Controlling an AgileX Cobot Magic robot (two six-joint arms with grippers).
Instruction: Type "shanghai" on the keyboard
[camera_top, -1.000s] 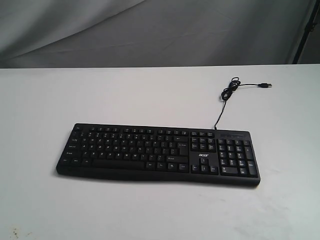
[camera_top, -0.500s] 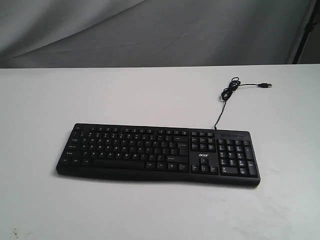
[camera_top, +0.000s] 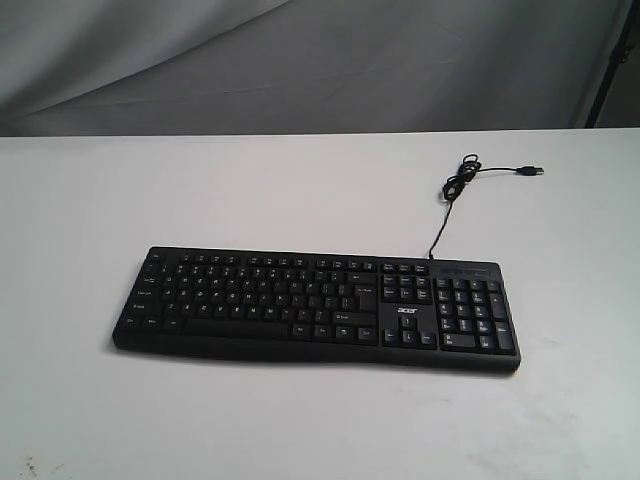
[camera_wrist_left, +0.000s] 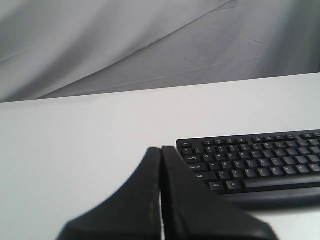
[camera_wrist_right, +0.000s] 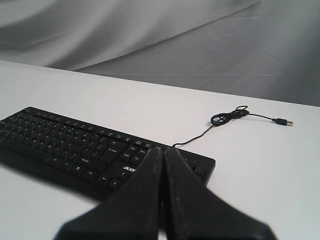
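The black keyboard (camera_top: 315, 309) lies flat on the white table, number pad to the right, its thin cable (camera_top: 452, 192) running back to a loose USB plug. Neither arm shows in the exterior view. In the left wrist view my left gripper (camera_wrist_left: 161, 149) is shut with nothing in it, back from the keyboard (camera_wrist_left: 260, 160) near its Esc corner. In the right wrist view my right gripper (camera_wrist_right: 163, 149) is also shut and empty, its tips in front of the keyboard (camera_wrist_right: 75, 147) at the number pad end, beside the acer logo.
The white table (camera_top: 300, 190) spreads wide on every side of the keyboard. A grey cloth backdrop (camera_top: 300, 60) hangs behind its far edge. The USB plug (camera_top: 530, 171) rests at the back right, and a dark stand leg (camera_top: 612, 60) shows at the far right.
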